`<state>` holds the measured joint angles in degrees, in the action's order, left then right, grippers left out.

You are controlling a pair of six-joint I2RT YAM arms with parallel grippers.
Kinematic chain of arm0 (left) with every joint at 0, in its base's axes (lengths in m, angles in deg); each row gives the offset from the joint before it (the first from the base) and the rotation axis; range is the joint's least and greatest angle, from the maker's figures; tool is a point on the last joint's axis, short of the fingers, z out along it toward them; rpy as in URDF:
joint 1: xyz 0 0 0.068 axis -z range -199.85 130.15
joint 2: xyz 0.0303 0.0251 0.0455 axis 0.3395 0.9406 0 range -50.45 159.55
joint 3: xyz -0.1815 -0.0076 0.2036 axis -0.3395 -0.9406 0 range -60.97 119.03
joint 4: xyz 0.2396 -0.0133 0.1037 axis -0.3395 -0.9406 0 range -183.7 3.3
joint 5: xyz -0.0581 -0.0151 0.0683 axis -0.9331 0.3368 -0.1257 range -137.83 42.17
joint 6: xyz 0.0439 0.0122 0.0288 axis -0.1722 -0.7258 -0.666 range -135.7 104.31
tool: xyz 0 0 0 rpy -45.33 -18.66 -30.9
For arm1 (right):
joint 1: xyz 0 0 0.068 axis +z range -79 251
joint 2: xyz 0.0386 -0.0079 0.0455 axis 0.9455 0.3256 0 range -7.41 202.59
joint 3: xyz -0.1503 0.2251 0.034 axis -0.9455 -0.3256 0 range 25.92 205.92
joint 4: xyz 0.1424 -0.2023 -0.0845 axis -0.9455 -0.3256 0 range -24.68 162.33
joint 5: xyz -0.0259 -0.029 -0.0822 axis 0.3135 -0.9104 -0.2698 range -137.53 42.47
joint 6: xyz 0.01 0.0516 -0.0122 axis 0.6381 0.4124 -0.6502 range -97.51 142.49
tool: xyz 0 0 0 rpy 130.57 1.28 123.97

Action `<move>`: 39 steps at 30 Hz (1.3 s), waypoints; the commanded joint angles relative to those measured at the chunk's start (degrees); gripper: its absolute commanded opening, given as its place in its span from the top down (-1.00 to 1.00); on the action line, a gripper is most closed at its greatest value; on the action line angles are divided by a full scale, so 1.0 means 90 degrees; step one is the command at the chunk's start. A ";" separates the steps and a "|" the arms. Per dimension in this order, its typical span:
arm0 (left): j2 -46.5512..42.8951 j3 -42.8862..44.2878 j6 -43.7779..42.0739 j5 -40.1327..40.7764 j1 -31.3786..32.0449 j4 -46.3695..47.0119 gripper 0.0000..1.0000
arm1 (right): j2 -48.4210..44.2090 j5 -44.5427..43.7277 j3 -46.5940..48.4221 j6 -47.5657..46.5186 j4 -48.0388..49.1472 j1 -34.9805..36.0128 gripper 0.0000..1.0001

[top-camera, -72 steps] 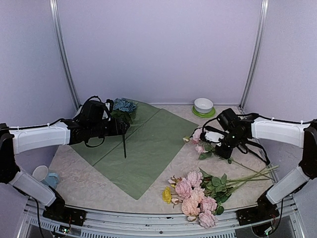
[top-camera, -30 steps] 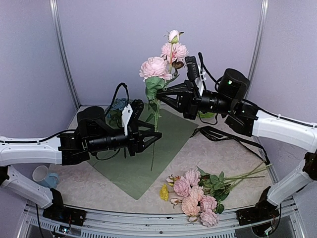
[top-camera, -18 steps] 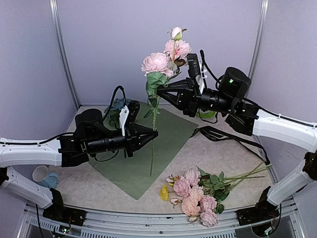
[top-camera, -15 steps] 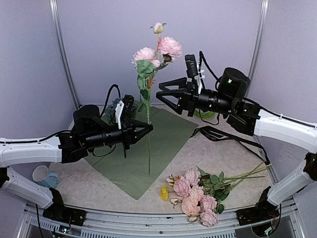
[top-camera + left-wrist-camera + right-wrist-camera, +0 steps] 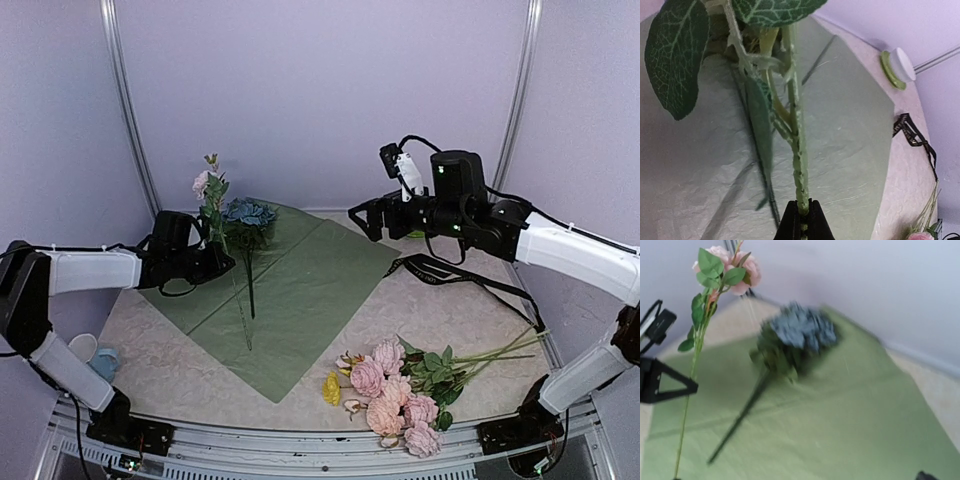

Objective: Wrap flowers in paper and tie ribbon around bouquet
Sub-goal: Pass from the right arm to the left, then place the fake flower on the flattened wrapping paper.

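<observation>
My left gripper [image 5: 225, 263] is shut on the green stem of a pink rose spray [image 5: 208, 185] and holds it upright over the left part of the sage green paper [image 5: 305, 290]. In the left wrist view the jaws [image 5: 801, 214] pinch the stem [image 5: 798, 165] below its leaves. A blue hydrangea [image 5: 250, 212] lies on the paper's far corner. The remaining flowers [image 5: 395, 392] lie in a pile at the near right. The black ribbon [image 5: 432, 268] lies on the table under my right arm. My right gripper [image 5: 364, 216] hangs open and empty above the paper's right corner.
A white bowl on a green dish [image 5: 900, 64] stands at the back right, mostly hidden by my right arm in the top view. A pale cup [image 5: 92, 355] lies by the left arm's base. Grey walls and metal posts close the back.
The rose spray passed from the right gripper to the left. The left arm drew back left and down with it; the right gripper opened and pulled away to the right.
</observation>
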<state>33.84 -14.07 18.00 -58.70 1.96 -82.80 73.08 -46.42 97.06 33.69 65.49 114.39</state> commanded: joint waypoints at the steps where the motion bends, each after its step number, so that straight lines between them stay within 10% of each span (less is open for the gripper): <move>1: 0.0649 0.0533 0.0041 -0.0363 -0.0356 -0.0226 1.00 | 0.0172 -0.0359 0.0165 -0.0011 -0.0645 0.0031 -1.00; 17: 0.3084 0.2144 -0.0047 -0.0622 -0.0567 -0.0311 1.00 | 0.0124 -0.0687 0.0329 -0.0478 -0.1772 -0.0009 -1.00; 31: 0.2980 0.2144 -0.0459 0.0258 -0.0538 -0.0775 -0.16 | -0.0594 -0.0863 -0.0371 -0.1730 -0.3423 -0.0923 -0.99; 39: 0.2531 0.1919 -0.0801 0.0957 -0.0465 -0.1055 -0.37 | -0.1043 -0.0676 -0.1829 -0.3549 -0.4328 -0.1022 -0.96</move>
<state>60.46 3.91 13.65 -54.35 -2.92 -90.52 65.89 -55.65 86.37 12.36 33.65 105.37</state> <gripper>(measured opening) 0.672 0.988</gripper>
